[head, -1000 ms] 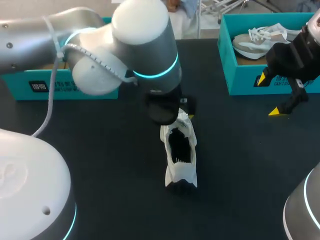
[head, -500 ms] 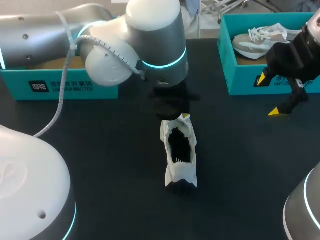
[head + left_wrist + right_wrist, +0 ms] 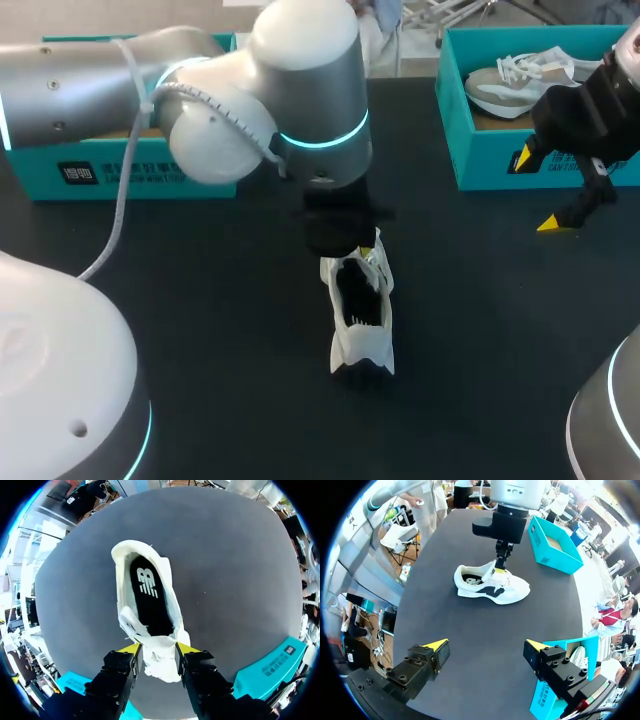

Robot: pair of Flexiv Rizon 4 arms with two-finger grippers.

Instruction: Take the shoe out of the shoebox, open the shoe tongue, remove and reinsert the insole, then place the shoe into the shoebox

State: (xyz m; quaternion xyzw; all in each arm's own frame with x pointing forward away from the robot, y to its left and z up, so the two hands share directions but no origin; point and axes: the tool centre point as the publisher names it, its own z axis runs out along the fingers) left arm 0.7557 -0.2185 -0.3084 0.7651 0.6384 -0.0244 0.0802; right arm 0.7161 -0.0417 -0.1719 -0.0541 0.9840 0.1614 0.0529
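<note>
The white shoe (image 3: 362, 318) stands upright on its sole on the dark table (image 3: 200, 300), just below the middle of the head view, with its heel toward the lower edge of the frame and its front end hidden under the left gripper (image 3: 350, 243). That gripper comes down from the arm entering at the upper left and sits right over the shoe's front opening. In the left wrist view the two yellow-tipped fingers (image 3: 131, 649) stand on either side of the raised tongue (image 3: 159, 656), each pressed against the white material, so the left gripper is clamped on the tongue. The rest of the shoe stretches away ahead of the fingers, heel farthest off. The opening gapes wide and the black insole (image 3: 150, 600) lies flat inside it. The right gripper (image 3: 545, 192) hangs at the right edge of the head view, just in front of the right shoebox (image 3: 490, 155) and well apart from the shoe. Its fingers stand wide apart over bare table. A second shoe (image 3: 515, 85) lies inside that teal box. The left shoebox (image 3: 120, 170), also teal, sits at the upper left of the frame, partly behind the left arm.
</note>
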